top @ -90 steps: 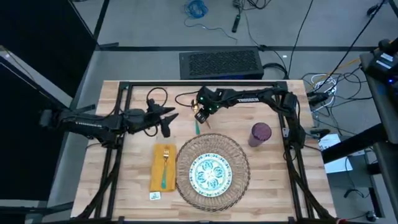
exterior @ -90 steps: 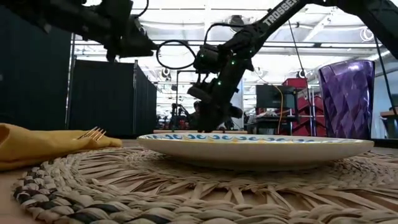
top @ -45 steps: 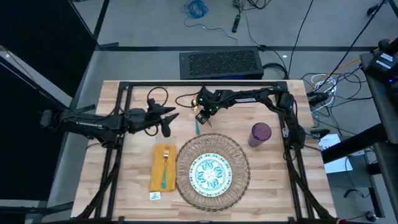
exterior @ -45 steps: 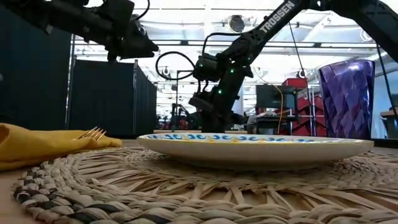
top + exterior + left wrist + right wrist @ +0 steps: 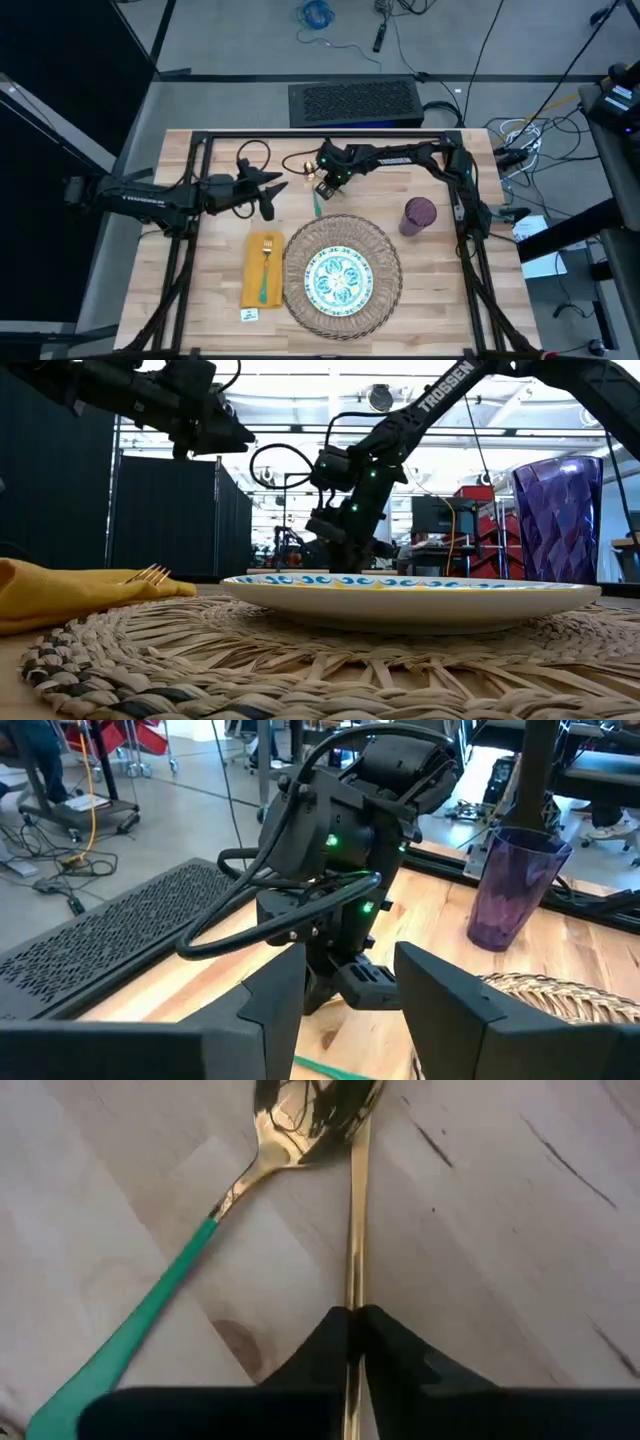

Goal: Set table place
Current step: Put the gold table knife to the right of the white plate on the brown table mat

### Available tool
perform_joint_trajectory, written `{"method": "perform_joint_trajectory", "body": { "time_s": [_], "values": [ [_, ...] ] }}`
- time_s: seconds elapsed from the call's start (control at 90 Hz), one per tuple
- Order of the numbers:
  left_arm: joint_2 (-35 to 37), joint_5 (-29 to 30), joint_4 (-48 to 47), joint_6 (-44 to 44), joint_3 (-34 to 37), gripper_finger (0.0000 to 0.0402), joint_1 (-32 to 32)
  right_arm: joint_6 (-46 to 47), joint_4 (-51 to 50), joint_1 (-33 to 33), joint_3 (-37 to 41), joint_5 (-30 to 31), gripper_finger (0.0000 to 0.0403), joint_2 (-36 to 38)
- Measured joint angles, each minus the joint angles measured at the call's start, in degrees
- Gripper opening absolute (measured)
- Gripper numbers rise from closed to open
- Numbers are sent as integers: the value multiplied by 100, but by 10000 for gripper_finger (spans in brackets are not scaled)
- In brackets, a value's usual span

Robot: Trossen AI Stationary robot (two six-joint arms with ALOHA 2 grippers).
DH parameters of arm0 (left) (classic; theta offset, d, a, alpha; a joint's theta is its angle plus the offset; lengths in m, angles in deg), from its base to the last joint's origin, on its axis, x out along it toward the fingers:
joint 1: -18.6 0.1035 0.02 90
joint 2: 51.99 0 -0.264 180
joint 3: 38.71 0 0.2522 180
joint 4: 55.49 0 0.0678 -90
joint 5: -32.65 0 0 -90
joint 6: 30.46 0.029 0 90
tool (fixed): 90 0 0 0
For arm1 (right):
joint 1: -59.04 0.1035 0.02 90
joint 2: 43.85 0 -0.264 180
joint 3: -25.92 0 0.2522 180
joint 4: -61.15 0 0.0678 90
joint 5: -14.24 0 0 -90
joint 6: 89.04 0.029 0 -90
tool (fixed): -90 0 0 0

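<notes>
standing at the near edge of the tabletop (image 5: 430,290), i see the woven mat (image 5: 343,275) closest, with the patterned plate (image 5: 338,278) centred on it, and just to its left the yellow napkin (image 5: 262,270) carrying a green-handled fork (image 5: 266,272). the purple cup (image 5: 419,215) stands a little further back, off the mat's right shoulder.

beyond the mat's far rim lies a green-handled spoon (image 5: 190,1280), and right over it the right pincer (image 5: 352,1320) is pressed shut on a slim gold piece of cutlery (image 5: 353,1210) that runs forward between its fingers, its far tip close beside the spoon's bowl. whether it is a knife i cannot tell.

to my eye the step in hand is lifting that gold piece and carrying it to the place setting. doing it well seems to call for a straight rise first, so the tip does not drag the spoon along, then keeping the piece level so it does not swing in such a thin grip. it should go down flat beside the mat, parallel with the fork, and clear of the cup.

further left and back, the left pincer (image 5: 270,193) hangs above the tabletop with its fingers spread and nothing in them, simply waiting.
</notes>
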Motion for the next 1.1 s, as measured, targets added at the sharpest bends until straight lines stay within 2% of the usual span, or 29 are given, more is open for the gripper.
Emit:
{"method": "perform_joint_trajectory", "body": {
  "time_s": [0.422, 0.567, 0.678, 0.944, 1.1],
  "values": [
    [8, -1, 28, 31, 0, 141, 1, -121, -1056, -253, 14, 356, 2, 1553],
    [9, -1, 81, 8, 0, 141, -1, -114, -1058, -267, 21, 310, 4, 1530],
    [11, -91, 220, 7, 0, 141, -1, -345, -891, -109, 18, 300, 32, 1389],
    [11, -322, 409, 18, -3, 141, -4, -588, -480, 249, 16, 317, 141, 917],
    [11, -324, 411, 33, -3, 141, -4, -497, -497, 294, 16, 328, 165, 707]
  ]
}}
